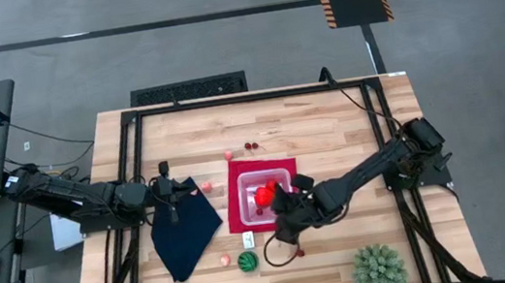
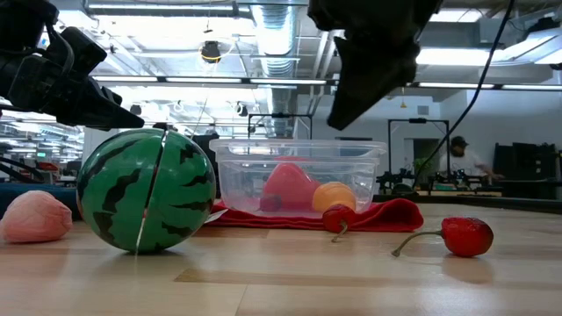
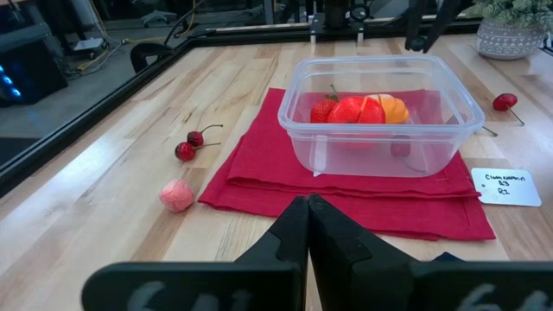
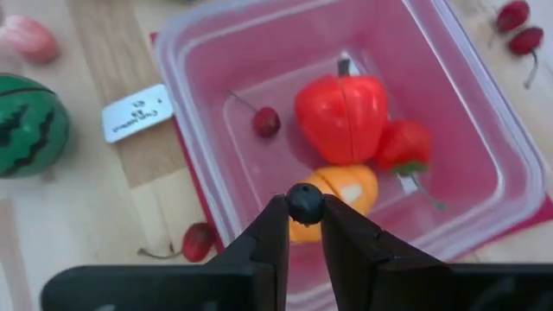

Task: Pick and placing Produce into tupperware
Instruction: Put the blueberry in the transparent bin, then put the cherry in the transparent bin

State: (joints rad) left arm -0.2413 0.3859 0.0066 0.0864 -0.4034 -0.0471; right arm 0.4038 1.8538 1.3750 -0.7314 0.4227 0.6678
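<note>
My right gripper (image 4: 302, 226) hangs over the near rim of the container (image 4: 484, 112), its fingers pinching a small dark ball (image 4: 304, 202); I can't make out what kind of fruit it is. Inside the container I see a big red piece (image 4: 341, 117), an orange one (image 4: 346, 192) partly hidden behind my fingers, a strawberry (image 4: 403, 144) and a cherry (image 4: 265, 122). The watermelon ball (image 4: 30, 123) is cut off at the frame edge, outside on the wood. My left gripper (image 3: 308, 226) waits over the dark cloth (image 1: 184, 234), fingers pressed together.
</note>
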